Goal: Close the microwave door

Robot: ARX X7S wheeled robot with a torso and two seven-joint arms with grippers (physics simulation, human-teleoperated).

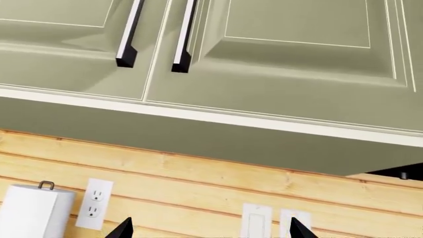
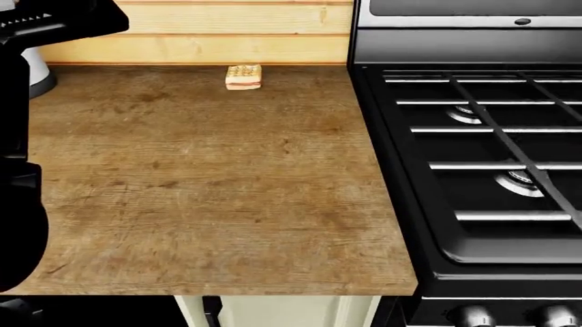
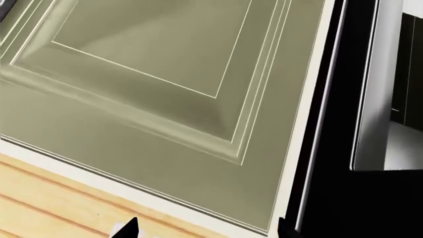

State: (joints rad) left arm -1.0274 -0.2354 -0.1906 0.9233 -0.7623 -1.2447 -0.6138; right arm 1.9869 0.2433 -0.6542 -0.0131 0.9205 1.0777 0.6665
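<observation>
Left fingers: my two black fingertips (image 1: 123, 228) poke into the left wrist view with a wide gap between them, so they are spread and hold nothing; midway between them is my left gripper (image 1: 210, 230).
Right fingers: in the right wrist view two black tips (image 3: 129, 229) also stand well apart, with nothing between them; that is my right gripper (image 3: 206, 229), released.
Microwave: the right wrist view shows a black appliance body (image 3: 343, 148) just beside the sage-green cabinet, with a silvery-grey panel (image 3: 375, 84) at its edge; I take this for the microwave, but I cannot tell how far its door stands open.
Upper cabinets: sage-green raised-panel cabinet doors (image 1: 290, 54) hang above the wall; two black-and-white bar handles (image 1: 130, 34) sit side by side near the seam between two doors.
Wall: pale yellow horizontal wooden planks (image 1: 198, 183) run under the cabinets, carrying a white double outlet (image 1: 94, 203) and white switch plates (image 1: 256, 220).
Paper towel: a white roll on a holder (image 1: 33, 210) stands beside the outlet.
Tabletop: in the head view the brown wood-grain tabletop (image 2: 209, 184) spreads below me, with a small cream-and-tan block (image 2: 244, 77) near the back wall.
Stove: a black gas range with grey grates (image 2: 482, 157) adjoins the tabletop on my right side.
Left arm: its black bulk (image 2: 27, 136) fills the head view's left edge.
</observation>
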